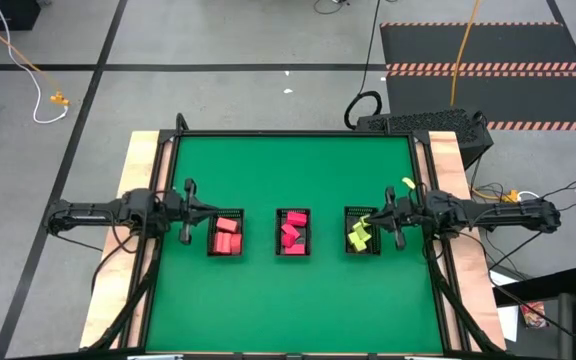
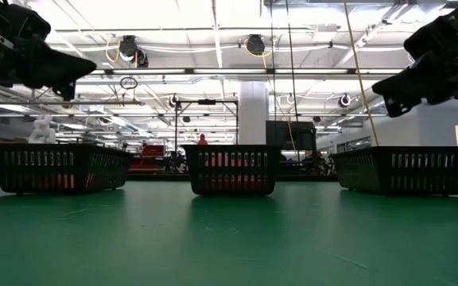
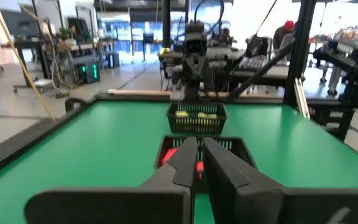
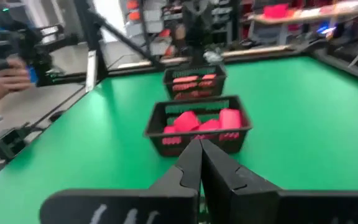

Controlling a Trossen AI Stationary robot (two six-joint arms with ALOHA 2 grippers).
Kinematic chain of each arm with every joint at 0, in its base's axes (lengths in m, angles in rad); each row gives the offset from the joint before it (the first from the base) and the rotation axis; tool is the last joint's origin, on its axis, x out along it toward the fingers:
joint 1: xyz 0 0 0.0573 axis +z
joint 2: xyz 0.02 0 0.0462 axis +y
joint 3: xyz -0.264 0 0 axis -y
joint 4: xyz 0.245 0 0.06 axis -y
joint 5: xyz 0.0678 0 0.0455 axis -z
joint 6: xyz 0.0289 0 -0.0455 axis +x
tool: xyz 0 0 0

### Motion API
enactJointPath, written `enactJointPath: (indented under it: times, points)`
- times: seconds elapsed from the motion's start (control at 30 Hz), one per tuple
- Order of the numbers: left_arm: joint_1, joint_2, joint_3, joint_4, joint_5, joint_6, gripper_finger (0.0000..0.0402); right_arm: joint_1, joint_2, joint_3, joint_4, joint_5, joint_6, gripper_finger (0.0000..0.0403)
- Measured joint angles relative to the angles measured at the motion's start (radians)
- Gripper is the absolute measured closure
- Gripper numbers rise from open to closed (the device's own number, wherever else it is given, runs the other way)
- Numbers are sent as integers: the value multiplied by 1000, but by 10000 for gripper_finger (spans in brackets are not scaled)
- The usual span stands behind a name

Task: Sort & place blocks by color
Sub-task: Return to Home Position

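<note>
Three black mesh baskets stand in a row on the green table. The left basket point(image 1: 226, 236) holds salmon-red blocks point(image 1: 227, 240). The middle basket point(image 1: 293, 232) holds pink-red blocks point(image 4: 201, 121). The right basket point(image 1: 361, 233) holds yellow-green blocks point(image 1: 357, 237). My left gripper point(image 1: 211, 211) hovers shut and empty above the left basket's left side; it shows raised in the low view point(image 2: 62, 75), its fingers together in its wrist view point(image 3: 194, 158). My right gripper point(image 1: 369, 221) hovers shut and empty over the right basket, also raised point(image 2: 392, 99), fingers together point(image 4: 199, 158).
A small yellow-green piece point(image 1: 408, 183) shows beside the right arm at the mat's right edge. Bare green mat point(image 1: 288, 160) lies on the far and near sides of the basket row. Wooden strips point(image 1: 138, 170) border the table left and right. A person's hand point(image 4: 8, 78) shows beyond the table.
</note>
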Motion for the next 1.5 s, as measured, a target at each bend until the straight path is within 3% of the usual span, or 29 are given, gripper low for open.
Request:
enactJointPath:
  times: [0.13,1.5]
  points:
    - [0,5,2,-22,0,-11,371,0,0,0,-11,-44,31,403]
    - [0,6,2,-24,-3,-3,371,16,41,0,-8,-39,39,403]
